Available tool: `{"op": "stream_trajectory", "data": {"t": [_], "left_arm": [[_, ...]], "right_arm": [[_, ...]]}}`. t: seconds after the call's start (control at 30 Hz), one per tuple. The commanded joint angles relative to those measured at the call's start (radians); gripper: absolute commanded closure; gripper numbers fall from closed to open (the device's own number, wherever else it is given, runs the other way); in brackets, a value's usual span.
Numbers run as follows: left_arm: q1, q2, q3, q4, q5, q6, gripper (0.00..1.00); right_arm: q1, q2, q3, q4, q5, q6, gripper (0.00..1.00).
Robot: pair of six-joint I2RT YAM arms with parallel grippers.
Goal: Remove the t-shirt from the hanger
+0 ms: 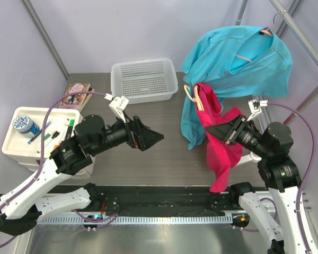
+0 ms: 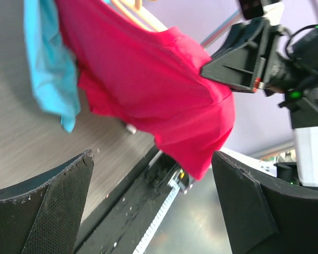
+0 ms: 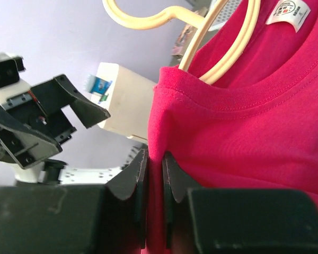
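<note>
Red t-shirt (image 3: 244, 132) pinched in right claw (image 3: 155, 157), clear from wrist only; left claw (image 2: 152, 159) agape

Two t-shirts (image 1: 222, 151) (image 1: 238, 58), two hangers (image 1: 194, 96) (image 1: 245, 56) — one basket (image 1: 144, 79) (white)

Right of centre, t-shirt (image 1: 218, 145) hung on hanger (image 1: 195, 98), second shirt (image 1: 238, 58) behind it; right gripper (image 1: 209, 129) touched its right side, left gripper (image 1: 159, 138) well apart to left; basket (image 1: 144, 97) far-centre on tabletop (image 1: 167, 114), tray (image 1: 8, 145) at left edge

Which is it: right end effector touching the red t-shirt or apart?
Touching. The right wrist view shows the right end effector pinching the red t-shirt fabric.
</note>
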Motion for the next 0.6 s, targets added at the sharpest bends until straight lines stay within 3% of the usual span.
{"op": "stream_trajectory", "data": {"t": [0.0,0.1,0.2,0.3,0.4,0.47,0.57], "left_arm": [[0.003,-0.046,0.015,0.082,-0.048,0.015,0.09],[0.005,-0.058,0.021,0.076,-0.065,0.021,0.09],[0.003,-0.070,0.010,0.076,-0.074,0.026,0.08],[0.005,-0.069,0.001,0.076,-0.070,0.018,0.08],[0.005,-0.067,-0.017,0.088,-0.057,0.012,0.08],[0.003,-0.060,-0.025,0.095,-0.050,0.012,0.08],[0.005,-0.049,-0.030,0.105,-0.036,0.012,0.08]], "right_arm": [[0.003,0.043,0.124,0.222,-0.115,0.161,0.99],[0.003,0.051,0.203,0.188,-0.141,0.160,0.99],[0.003,0.039,0.292,0.046,-0.131,0.086,0.99],[0.003,-0.015,0.319,-0.164,-0.042,-0.024,0.99],[0.003,-0.079,0.351,-0.397,0.140,-0.161,0.99],[0.003,-0.121,0.349,-0.456,0.216,-0.189,0.99],[0.003,-0.202,0.323,-0.420,0.150,-0.174,0.99]]}}
